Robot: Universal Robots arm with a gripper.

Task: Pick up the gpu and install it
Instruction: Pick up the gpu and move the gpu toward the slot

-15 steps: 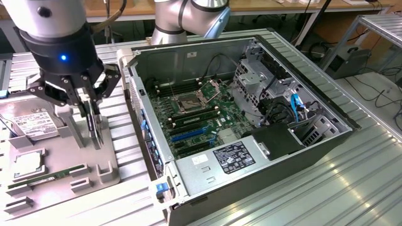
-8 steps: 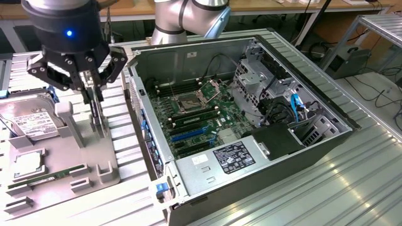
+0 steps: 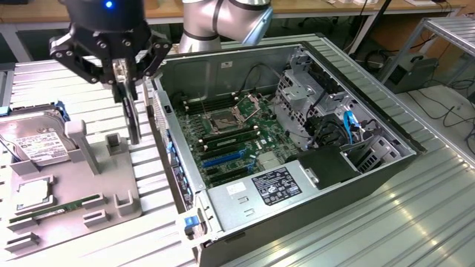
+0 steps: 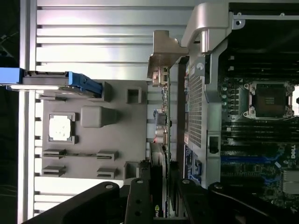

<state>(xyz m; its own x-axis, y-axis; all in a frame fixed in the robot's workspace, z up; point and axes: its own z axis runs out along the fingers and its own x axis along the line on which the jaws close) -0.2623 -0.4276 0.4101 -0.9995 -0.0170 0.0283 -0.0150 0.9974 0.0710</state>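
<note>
**A:** What lies nearest on the ribbed aluminium table (image 3: 415,222)?

**B:** At its near corner on the exterior view's left sits a grey moulded plastic tray (image 3: 111,183). It carries a narrow green RAM stick (image 3: 55,208), a square silver processor chip (image 3: 33,194) and, further back, a boxy silver hard drive with a white label (image 3: 33,142).

**A:** And beside the tray?

**B:** A black tower computer case (image 3: 386,164) lies on its side with the panel off. The green motherboard (image 3: 245,133) is exposed, and a silver power supply with a black label (image 3: 271,186) sits at the near end.

**A:** Where is the gpu?

**B:** The gpu (image 3: 132,117), a thin black card with a silver metal bracket, hangs upright over the tray's far edge, just beside the case wall. The wrist view shows it edge-on (image 4: 161,121) between tray and case.

**A:** And the gripper?

**B:** The black gripper (image 3: 124,72) is clamped on the card's upper end, one finger on each face (image 4: 163,200).

**A:** Behind that?

**B:** The silver robot arm (image 3: 222,22) rises at the table's far edge. Beyond it stand wooden benches (image 3: 312,6), with dark cables (image 3: 445,105) on the floor to the exterior view's right.
</note>
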